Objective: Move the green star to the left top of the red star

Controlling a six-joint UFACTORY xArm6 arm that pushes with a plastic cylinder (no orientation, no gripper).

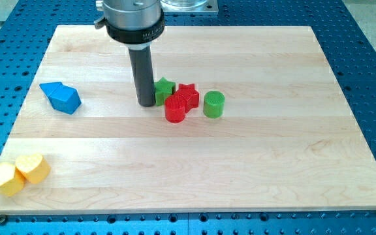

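Observation:
The green star (165, 88) sits near the board's middle, touching the upper left side of the red star (188, 95). A red cylinder (174, 109) stands just below both stars, touching the red star. My tip (146, 103) is at the end of the dark rod, right against the green star's left side and just left of the red cylinder.
A green cylinder (213, 104) stands right of the red star. Two blue blocks (61, 97) lie together at the view's left. Two yellow blocks (18, 173) sit at the bottom left corner of the wooden board (240, 170).

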